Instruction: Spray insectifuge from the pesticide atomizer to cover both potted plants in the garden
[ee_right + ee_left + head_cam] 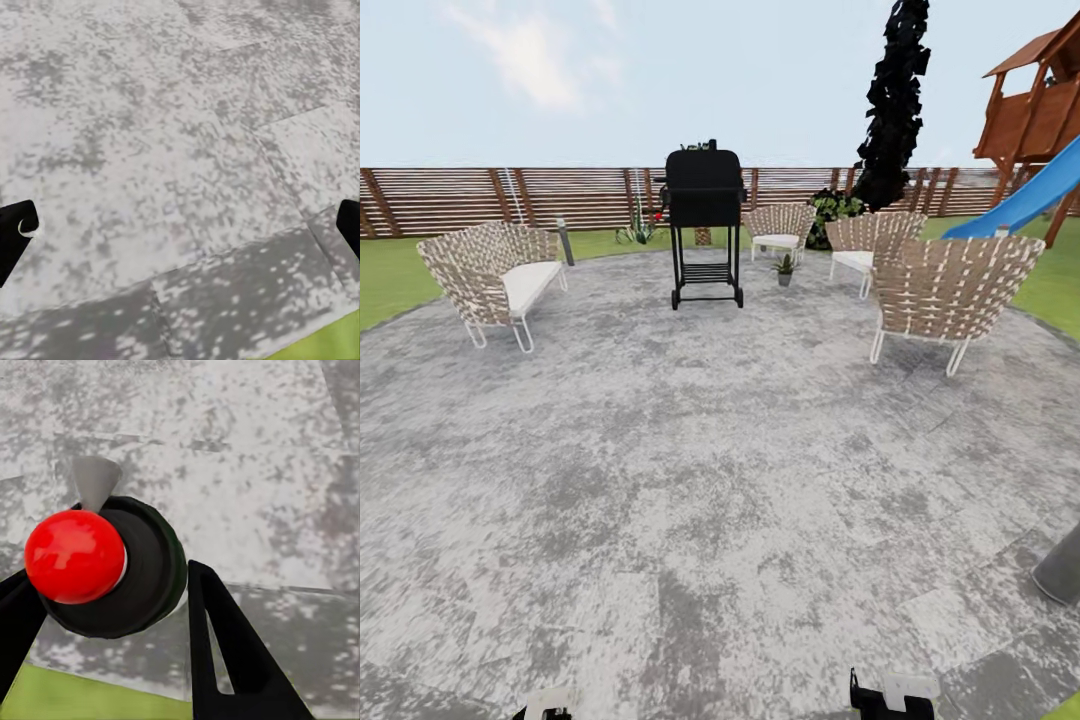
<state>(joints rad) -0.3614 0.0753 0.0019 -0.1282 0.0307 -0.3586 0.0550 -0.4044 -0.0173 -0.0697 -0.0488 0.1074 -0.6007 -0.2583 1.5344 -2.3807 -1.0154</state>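
Speckled grey patio point(690, 480), woven chairs point(950, 290), black grill point(704, 225), slat fence point(480, 195).

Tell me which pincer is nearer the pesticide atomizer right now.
Left. The left pincer has its fingers on either side of the pesticide atomizer; the right pincer hangs open over bare patio.

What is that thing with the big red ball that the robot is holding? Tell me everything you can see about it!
That is the pesticide atomizer, seen end-on in the left wrist view. It has a shiny red ball at the near end, set in a round, dark, almost black body that looks like plastic. A small pale grey cone sticks out beyond it. It sits between the black fingers of the left gripper, which close against its sides. Beneath it lie the speckled grey patio and a strip of green grass.
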